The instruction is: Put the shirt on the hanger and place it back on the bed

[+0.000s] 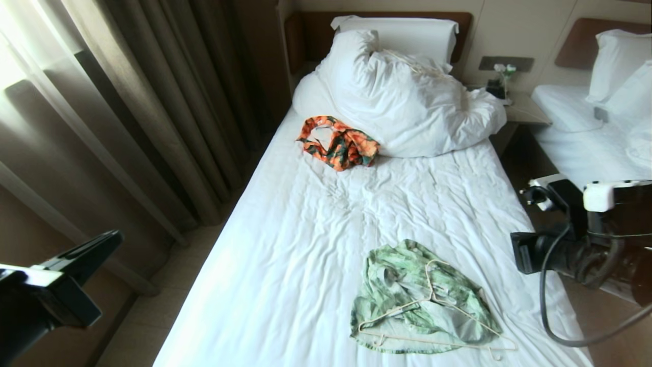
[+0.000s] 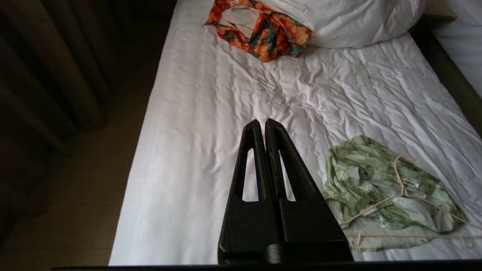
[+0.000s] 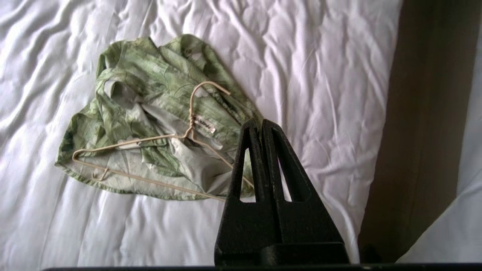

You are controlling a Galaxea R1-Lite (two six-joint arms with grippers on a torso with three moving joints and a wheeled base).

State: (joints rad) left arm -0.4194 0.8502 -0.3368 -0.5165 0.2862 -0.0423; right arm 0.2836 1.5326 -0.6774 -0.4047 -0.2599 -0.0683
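Shirt (image 1: pixel 407 285) crumpled on bed (image 1: pixel 316 229), hanger (image 1: pixel 433 316) on top; left hand (image 2: pixel 262 122) and right hand (image 3: pixel 260 122) closed, empty.

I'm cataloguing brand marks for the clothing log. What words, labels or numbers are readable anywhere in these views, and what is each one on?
Neck label on the shirt, a small white tag beside the hanger: dark printed text, too small and blurred to read.
Orange patterned garment by the duvet: no text visible.
Nothing else in any view carries readable words, numbers or signs.
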